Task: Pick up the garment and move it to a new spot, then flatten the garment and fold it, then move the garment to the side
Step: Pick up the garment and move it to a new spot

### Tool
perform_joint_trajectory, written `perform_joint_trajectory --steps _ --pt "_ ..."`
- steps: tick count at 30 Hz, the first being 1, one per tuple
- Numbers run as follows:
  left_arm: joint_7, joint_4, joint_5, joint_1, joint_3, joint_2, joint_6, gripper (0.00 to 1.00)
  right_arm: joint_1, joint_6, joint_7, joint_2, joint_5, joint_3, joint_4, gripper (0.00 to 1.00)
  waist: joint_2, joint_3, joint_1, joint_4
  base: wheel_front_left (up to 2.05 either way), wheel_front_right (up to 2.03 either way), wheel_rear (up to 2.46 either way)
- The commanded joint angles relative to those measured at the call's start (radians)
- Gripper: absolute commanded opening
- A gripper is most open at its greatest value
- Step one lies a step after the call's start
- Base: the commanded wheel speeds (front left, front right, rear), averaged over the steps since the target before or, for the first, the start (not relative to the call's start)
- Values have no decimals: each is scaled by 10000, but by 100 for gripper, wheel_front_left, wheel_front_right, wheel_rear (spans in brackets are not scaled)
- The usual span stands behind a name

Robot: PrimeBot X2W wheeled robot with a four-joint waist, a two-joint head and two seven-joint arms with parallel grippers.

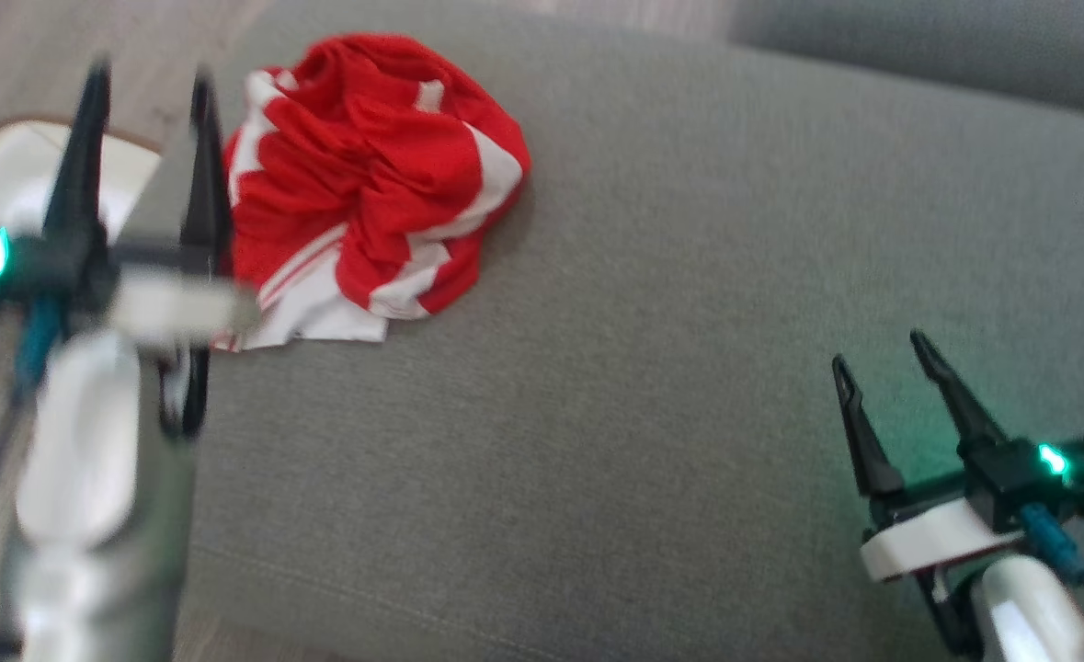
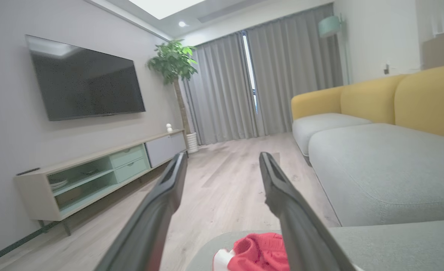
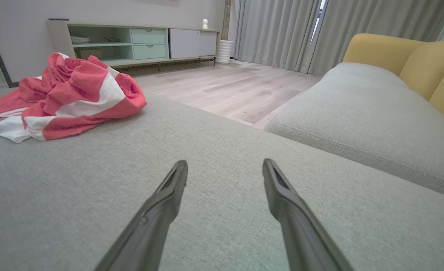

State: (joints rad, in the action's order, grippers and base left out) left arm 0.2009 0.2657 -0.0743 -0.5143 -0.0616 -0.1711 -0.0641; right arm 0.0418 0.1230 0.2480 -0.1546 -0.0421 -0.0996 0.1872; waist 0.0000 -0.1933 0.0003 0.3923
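Left gripper [image 1: 148, 81], right gripper [image 1: 880, 351] wide open, empty. Garment [image 1: 371, 184] bunched at cushion [image 1: 643, 368] edge: shallow pinch could shove it off.

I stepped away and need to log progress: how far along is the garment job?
Done: nothing visibly; the red-and-white garment lies crumpled near the edge of the grey cushion. In hand: the left end effector, open, is beside the garment, contact unclear from blur; the right end effector, open and empty, hovers over bare cushion. Left: picking up, moving, flattening, folding, setting aside.
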Motion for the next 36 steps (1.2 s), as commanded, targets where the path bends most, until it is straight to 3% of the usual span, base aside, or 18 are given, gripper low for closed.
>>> perform_joint_trajectory --steps 1,5,10,16,20,22,29,36 --pt "-273 150 -112 -1078 179 -374 -139 100 314 77 138 -319 -141 -322 -349 100 0 -760 -3 -390 0 0 0" --pt "-1328 2052 -497 -3246 -291 -390 -495 100 605 77 138 -796 -242 -463 -476 100 0 -1295 -3 -641 0 0 0" --pt "-2952 4863 -1071 -5276 -796 -324 -634 100 840 77 138 -1270 -255 -484 -697 100 0 -1764 -3 -934 0 0 0" --pt "-4750 7567 -1185 -6423 -1308 -508 -657 100 954 77 138 -1593 -170 -479 -949 100 0 -2088 -3 -1290 0 0 0" --pt "-5115 8346 -1255 -6586 -1457 -523 -661 100 924 77 138 -1631 -143 -429 -1025 100 0 -2174 -3 -1411 0 0 0" --pt "-5199 8664 -1352 -6587 -1615 -494 -662 0 905 77 138 -1632 -138 -396 -1059 100 0 -2210 -3 -1468 0 0 0" --pt "-3998 8746 -1778 -6916 -1910 -617 -664 0 822 77 138 -1380 -136 -325 -1017 100 0 -1947 -3 -1479 0 0 0" --pt "-3159 7990 -2424 -7184 -3088 -690 -664 0 853 77 138 -855 1 -485 -643 100 0 -860 -3 -1526 0 0 0"
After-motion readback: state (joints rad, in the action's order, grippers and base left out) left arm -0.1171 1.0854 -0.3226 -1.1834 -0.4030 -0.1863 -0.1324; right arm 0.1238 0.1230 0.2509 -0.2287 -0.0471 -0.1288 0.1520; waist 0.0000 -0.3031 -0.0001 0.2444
